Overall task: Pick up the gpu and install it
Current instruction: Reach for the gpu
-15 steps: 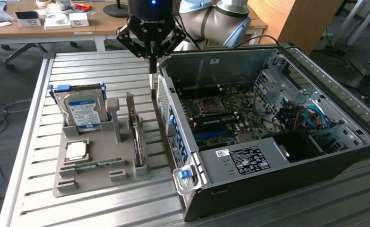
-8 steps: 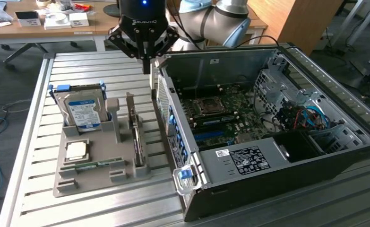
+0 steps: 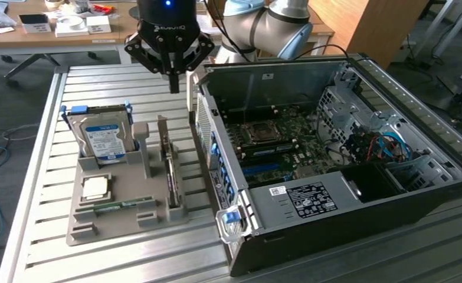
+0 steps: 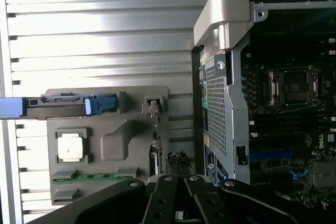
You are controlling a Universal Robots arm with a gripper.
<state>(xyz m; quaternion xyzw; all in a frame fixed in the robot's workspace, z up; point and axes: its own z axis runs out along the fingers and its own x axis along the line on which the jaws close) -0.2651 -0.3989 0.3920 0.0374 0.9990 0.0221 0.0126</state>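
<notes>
**Q:** What sat nearest on the table (image 3: 120, 82)?

**A:** A grey tray (image 3: 85, 233). The RAM (image 3: 124, 205) stood on edge in a slot at its near end. Just beyond it, the CPU (image 3: 95, 187) sat in a square pocket.

**Q:** Where was the gpu (image 3: 169, 168)?

**A:** It was in the tray, not installed. It stood on edge in the long slot along the side closest to the case (image 3: 357, 236). Nothing touched it.

**Q:** And the drive (image 3: 101, 141)?

**A:** It stood upright at the tray's far end, toward the exterior view's left, with its blue-white label facing the near side. A tray post stood between it and the gpu.

**Q:** How was the case placed?

**A:** It lay on its side just beside the tray, on the exterior view's right. The open side faced up and the board (image 3: 282, 138) was exposed.

**Q:** What was the state of the claw (image 3: 173, 82)?

**A:** Its fingers were fully closed, tip against tip, and it gripped nothing. It pointed straight down above the table, beyond the gpu's far end and near the case's far corner. It was clear of the gpu, the tray and the case.

**Q:** What was farthest back?

**A:** A wooden desk (image 3: 26, 38) carrying small boxes stood behind the table.
</notes>
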